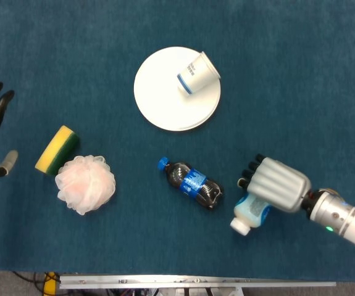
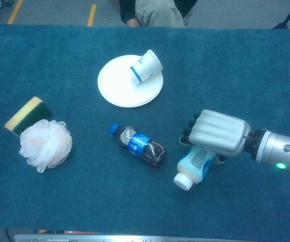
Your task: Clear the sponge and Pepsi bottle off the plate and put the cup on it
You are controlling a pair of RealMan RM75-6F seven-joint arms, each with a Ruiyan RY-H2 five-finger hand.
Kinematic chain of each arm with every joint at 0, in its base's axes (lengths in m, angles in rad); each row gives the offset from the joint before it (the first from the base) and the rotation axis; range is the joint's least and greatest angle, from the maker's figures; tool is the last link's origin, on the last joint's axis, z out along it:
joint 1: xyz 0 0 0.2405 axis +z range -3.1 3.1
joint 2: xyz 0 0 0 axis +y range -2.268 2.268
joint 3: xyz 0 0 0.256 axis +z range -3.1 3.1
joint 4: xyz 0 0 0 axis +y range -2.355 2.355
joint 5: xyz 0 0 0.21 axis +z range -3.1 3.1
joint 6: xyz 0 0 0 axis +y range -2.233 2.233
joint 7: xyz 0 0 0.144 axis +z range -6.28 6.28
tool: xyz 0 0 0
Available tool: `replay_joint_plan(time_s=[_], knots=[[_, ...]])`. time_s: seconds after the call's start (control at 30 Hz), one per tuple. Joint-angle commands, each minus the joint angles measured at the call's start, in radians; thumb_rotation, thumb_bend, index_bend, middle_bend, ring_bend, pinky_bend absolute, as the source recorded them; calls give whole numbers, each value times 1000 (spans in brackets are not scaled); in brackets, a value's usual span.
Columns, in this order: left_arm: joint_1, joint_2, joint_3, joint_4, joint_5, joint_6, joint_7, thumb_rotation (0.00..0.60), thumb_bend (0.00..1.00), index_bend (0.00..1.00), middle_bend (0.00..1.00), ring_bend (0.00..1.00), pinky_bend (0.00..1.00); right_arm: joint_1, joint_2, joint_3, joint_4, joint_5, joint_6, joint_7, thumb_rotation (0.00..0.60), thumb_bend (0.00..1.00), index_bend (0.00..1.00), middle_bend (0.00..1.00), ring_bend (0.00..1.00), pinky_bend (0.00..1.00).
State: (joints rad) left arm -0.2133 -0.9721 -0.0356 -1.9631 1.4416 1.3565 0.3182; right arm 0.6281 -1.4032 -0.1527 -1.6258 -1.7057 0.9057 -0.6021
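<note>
The right hand (image 2: 216, 133) is gripping the white bottle (image 2: 194, 165) beside the Pepsi bottle (image 2: 138, 144); it should be keeping clear of the tipped cup (image 2: 146, 65).

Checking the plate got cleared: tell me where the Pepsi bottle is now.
In the head view the Pepsi bottle lies on its side on the blue table cloth, below the plate, just left of the white bottle under the right robot hand.
</note>
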Motion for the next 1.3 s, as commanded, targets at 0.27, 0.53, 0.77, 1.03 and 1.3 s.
replay_joint_plan(time_s=[0.27,0.53,0.77,1.03,1.3], knots=[[3,6,1,1,5,5,-8,600,272,7,21,50,229,-6,-15,20,-60,45,-38,-96,600,0,457,485,442,474],[2,5,1,4,9,3,-11,600,272,8,21,50,229,-12,1,27,-84,64,-39,-126,600,0,380,452,394,474],[-2,6,-1,3,8,-2,-8,600,272,8,21,49,229,-14,19,34,-100,60,-24,-120,600,0,370,443,388,474],[-4,11,-8,-3,7,4,-6,600,272,8,21,49,229,-22,51,57,-124,53,24,-84,600,0,365,440,379,473],[-15,7,-15,1,11,-4,-7,600,272,8,21,48,229,-50,134,92,-165,45,126,7,600,0,365,439,377,472]])
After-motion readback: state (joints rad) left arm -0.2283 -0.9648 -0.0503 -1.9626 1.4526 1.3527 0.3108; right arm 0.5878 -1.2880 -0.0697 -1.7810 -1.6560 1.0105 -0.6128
